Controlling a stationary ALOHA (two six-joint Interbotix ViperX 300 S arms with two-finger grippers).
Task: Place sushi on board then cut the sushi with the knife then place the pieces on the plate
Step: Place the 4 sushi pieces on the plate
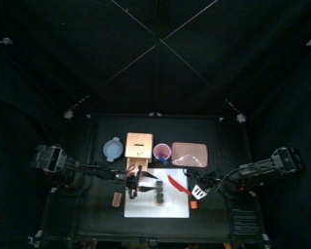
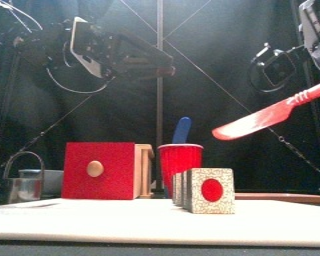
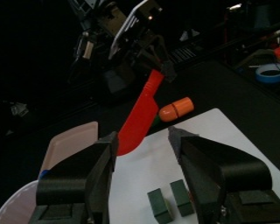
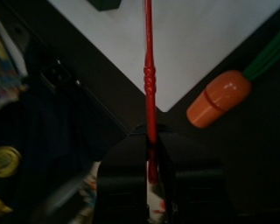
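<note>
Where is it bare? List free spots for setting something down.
Bare: the white board in front of the sushi pieces, and the pink tray. Crowded: the back row, wooden box beside red cup; the red knife hangs above the board.

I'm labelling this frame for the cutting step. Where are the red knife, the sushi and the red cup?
red knife [image 2: 254,120], front view, middle of its blade.
sushi [image 2: 212,189], front view, red centre of the nearest piece.
red cup [image 2: 180,162], front view, its front wall.
</note>
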